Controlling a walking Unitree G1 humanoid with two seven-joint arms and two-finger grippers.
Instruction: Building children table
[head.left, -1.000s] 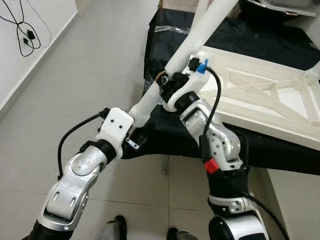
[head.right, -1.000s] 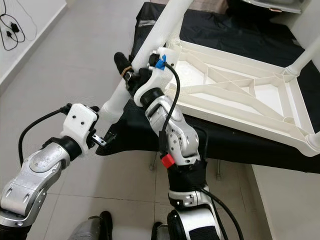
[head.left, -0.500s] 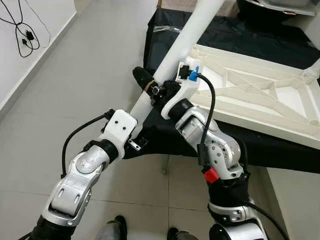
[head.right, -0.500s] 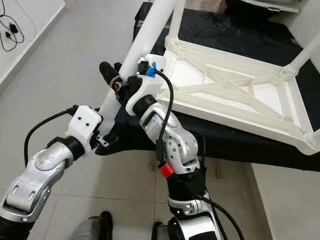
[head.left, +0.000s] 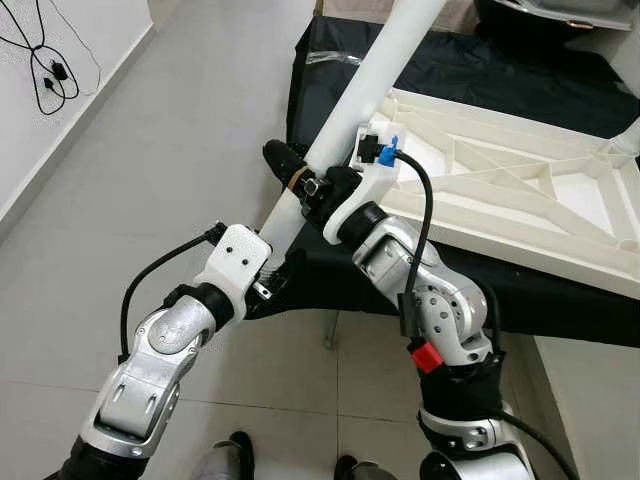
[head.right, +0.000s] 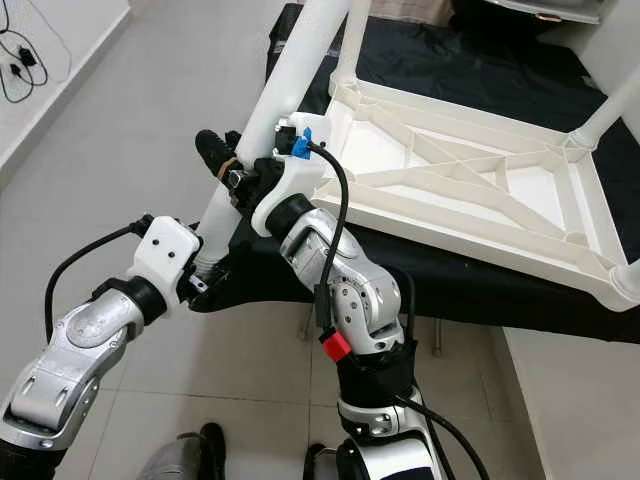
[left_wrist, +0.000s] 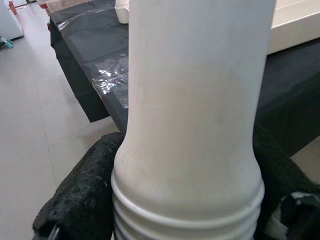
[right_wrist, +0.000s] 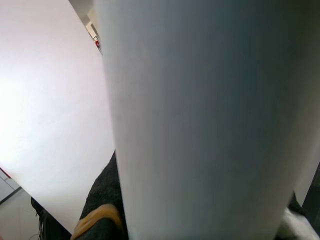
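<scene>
Clamping one smooth white tubular leg (head.left: 345, 115), ribbed and threaded at its lower end, were left tool (left_wrist: 165, 200) and, higher, right tool (head.left: 305, 180); leg slanted beside ribbed white plastic tabletop (head.left: 520, 190), inverted on black-draped bench (head.left: 500, 70).

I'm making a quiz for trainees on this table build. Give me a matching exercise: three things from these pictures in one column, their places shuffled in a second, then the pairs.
Things:
1. white table leg
2. upturned white table top
3. black cable

Places:
A. against the wall on the robot's left
B. on the black-covered surface
C. held by the left gripper and the right gripper

Pairs: 1-C, 2-B, 3-A
</scene>
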